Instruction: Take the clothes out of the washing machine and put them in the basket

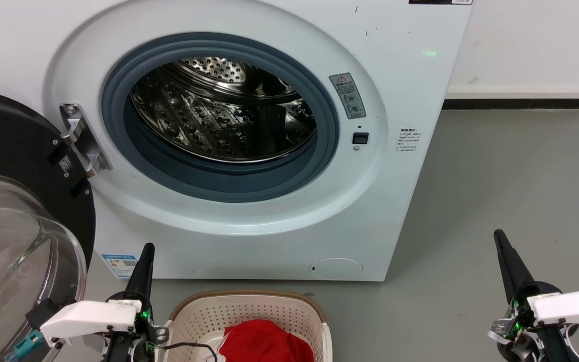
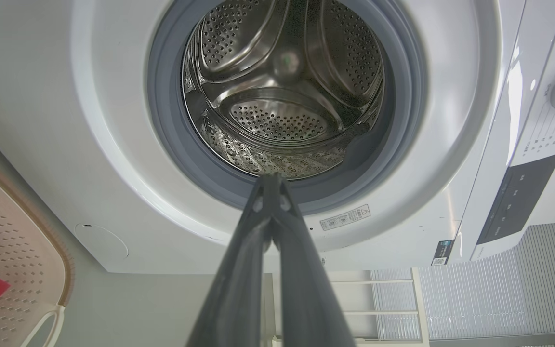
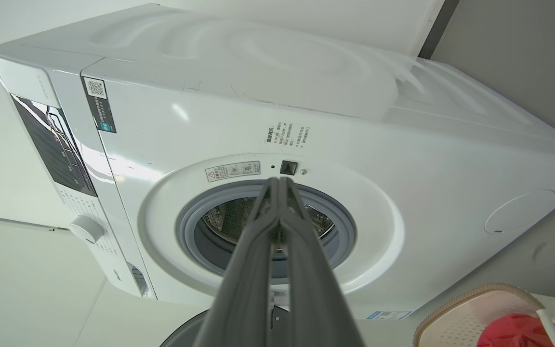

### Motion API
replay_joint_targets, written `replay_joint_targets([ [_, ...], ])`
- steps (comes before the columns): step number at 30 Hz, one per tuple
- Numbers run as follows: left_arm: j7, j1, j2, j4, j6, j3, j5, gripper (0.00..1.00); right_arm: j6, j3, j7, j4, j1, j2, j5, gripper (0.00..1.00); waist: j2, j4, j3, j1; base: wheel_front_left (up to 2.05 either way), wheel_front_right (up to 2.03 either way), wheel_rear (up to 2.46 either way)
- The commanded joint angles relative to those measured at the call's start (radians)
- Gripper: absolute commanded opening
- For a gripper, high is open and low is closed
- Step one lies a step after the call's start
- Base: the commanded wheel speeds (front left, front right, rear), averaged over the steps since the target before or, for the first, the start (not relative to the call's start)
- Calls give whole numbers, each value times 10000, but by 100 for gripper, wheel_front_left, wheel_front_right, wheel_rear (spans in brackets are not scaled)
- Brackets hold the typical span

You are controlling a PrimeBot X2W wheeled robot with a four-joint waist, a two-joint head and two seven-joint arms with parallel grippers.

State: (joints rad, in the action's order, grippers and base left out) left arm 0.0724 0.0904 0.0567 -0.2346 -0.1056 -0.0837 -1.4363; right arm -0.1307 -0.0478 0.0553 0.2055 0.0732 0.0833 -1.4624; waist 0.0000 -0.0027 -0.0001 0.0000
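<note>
Clothes (image 1: 264, 342) in basket (image 1: 249, 301), just beside left claw (image 1: 147, 249), well apart from right claw (image 1: 499, 236); both claws pressed together, empty.

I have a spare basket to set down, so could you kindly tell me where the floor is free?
The widest free patch is the grey floor right of the washing machine, between the wall skirting and the right pincer. A narrow strip lies between the washing machine and the basket. The left is crowded by the open door and the left pincer.
</note>
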Motion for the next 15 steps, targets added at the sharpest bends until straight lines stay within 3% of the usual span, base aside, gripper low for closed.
replay_joint_targets([
  [1,55,176,-5,0,-57,-61,-194,0,-1,-35,42,41,191,8,-208,0,0,1,2,0,0,0,0],
  [15,307,202,-47,-75,-198,-232,-1188,0,-1,-182,186,262,328,-27,-1243,0,0,16,20,0,0,0,0],
])
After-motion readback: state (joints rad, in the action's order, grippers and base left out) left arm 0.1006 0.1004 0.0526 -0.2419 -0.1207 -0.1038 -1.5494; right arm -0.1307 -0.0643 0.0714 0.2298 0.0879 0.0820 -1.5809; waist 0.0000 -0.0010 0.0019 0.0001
